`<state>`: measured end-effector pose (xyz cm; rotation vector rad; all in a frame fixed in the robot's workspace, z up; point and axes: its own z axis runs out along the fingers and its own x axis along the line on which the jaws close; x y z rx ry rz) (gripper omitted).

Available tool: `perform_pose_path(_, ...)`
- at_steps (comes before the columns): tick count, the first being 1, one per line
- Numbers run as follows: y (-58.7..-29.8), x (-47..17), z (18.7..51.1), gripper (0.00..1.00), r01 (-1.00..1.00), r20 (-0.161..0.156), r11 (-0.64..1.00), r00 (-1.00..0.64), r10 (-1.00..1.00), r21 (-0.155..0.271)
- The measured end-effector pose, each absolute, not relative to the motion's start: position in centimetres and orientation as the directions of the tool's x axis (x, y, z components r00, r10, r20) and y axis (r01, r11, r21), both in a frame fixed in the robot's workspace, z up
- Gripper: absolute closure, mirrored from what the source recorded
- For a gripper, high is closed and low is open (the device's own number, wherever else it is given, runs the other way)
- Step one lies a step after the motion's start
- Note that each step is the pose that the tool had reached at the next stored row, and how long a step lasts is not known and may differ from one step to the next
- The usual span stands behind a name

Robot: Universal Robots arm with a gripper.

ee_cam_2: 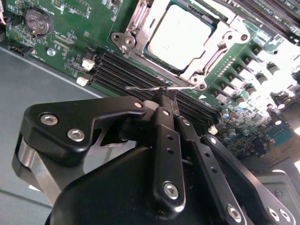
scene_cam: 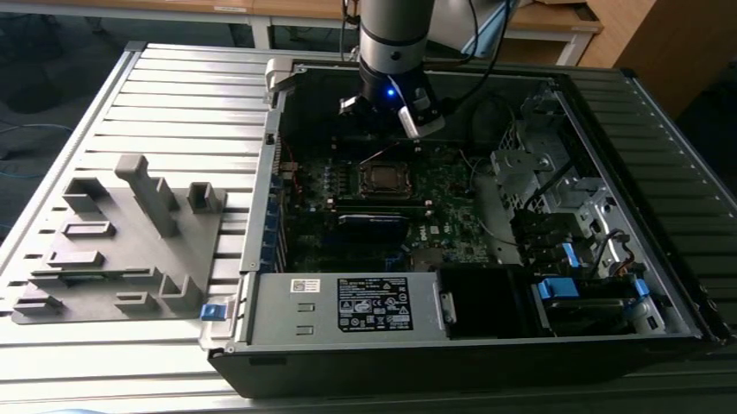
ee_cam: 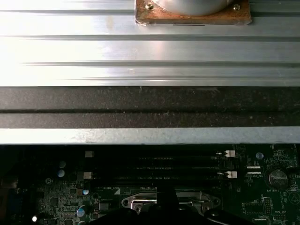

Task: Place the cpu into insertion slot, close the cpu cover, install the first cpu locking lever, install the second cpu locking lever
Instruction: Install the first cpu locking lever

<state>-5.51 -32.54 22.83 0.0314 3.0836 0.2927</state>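
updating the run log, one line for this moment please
cpu: seated | cover: down over it | gripper: shut on lever

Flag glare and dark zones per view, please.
Second wrist view: the cpu top is washed out by glare, and part of the motherboard blows out to white beyond the socket. First wrist view: the ribbed metal panel glares, while the board below it sits dark. Exterior view: the slatted table is glaring on the left and dark on the right, the case interior is shadowed.
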Motion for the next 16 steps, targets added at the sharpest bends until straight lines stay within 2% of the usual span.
perform_pose_path(16, -31.94, -5.31, 22.48, 0.89, 0.016, -0.042, 0.982, -0.999, 0.025, 0.188)
